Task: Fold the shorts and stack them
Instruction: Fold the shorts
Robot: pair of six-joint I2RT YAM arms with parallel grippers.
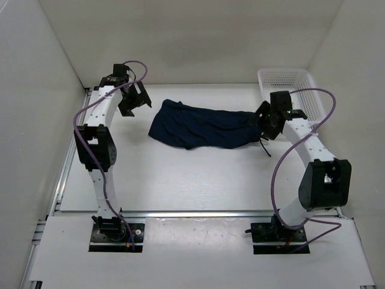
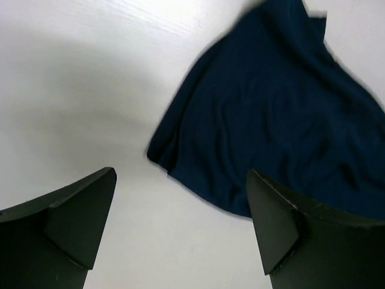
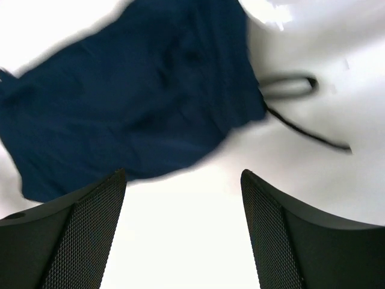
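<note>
My left gripper [image 2: 180,177] and right gripper [image 3: 183,176] both stand apart, holding nothing. The shorts [image 1: 201,125] lie rumpled on the table [image 1: 180,180] between them. The loose drawstring [image 3: 301,129] could snag my right finger on a regrasp. Its loop is clear only in the right wrist view, and only the top view shows the basket [image 1: 287,77].

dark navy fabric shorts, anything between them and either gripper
Nothing visible does. The shorts lie on the white table; the left gripper hangs open at their left end, the right gripper open at the drawstring end, with only bare table between. The white mesh basket stands apart, far right.
</note>
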